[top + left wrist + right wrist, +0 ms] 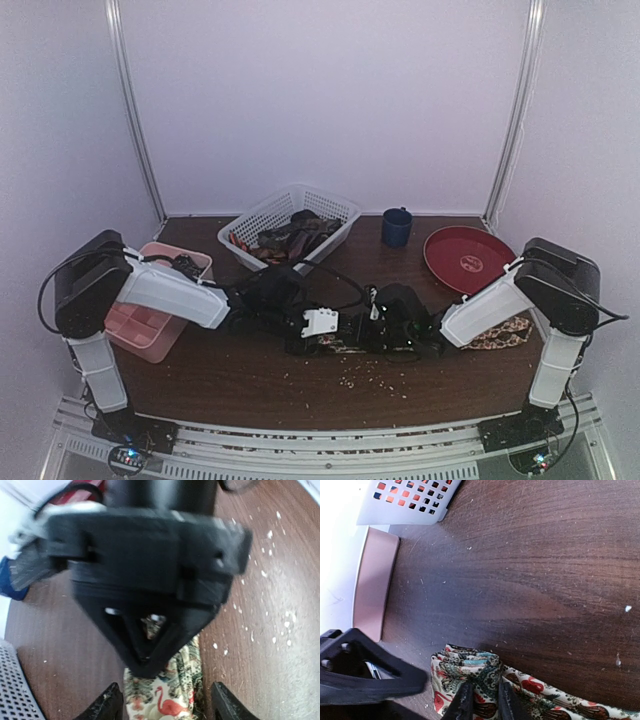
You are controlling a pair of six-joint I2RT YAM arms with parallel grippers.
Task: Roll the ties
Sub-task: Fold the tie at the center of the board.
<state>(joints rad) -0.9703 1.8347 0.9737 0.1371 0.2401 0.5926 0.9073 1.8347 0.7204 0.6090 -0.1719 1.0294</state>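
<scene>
Right gripper (482, 700) pinches the folded end of the patterned tie (465, 667). I see my left gripper (167, 707) spread, one finger either side of it.

The left arm (165, 290) and the right arm (490, 310) look alike. Each has a white boxy link just behind its gripper, bulky rounded black joint housings further back, and a white post on a black base plate. Thin black cables (335, 275) loop along both arms. The left gripper (167, 707) has two black, rough-surfaced, tapered fingers (107, 706). The right gripper (484, 705) has narrow dark fingers (462, 705). Ahead of the left fingertips, its body shows as a blocky black housing ending in an open triangular frame.
</scene>
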